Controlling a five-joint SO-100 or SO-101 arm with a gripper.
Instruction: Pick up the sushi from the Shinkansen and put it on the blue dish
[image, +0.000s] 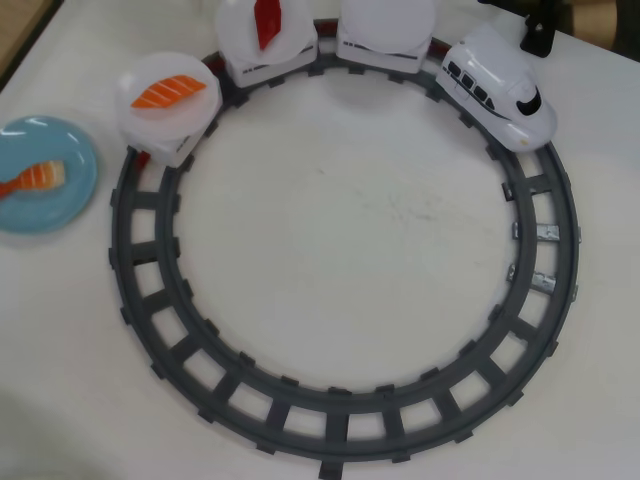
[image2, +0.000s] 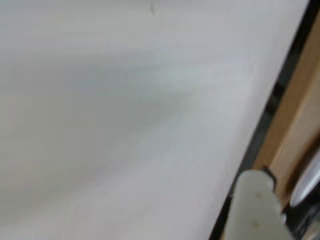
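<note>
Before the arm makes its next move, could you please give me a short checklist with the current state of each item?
1. Striped orange-and-white toy shrimp sushi lies on the round glossy light-blue dish: ok.
2. White toy bullet train sits on the grey circular track: ok.
3. Orange salmon slab rests on its white plate: ok.
4. Red diamond-shaped piece on its plate: ok.
5. Gripper open or shut: cannot tell; the blurred wrist view shows one pale finger.

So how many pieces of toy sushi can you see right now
3. The orange-and-white shrimp nigiri lies on the light-blue round plate; an orange striped salmon slab and a red diamond-shaped piece sit on white plates on train cars. None looks hidden.
</note>
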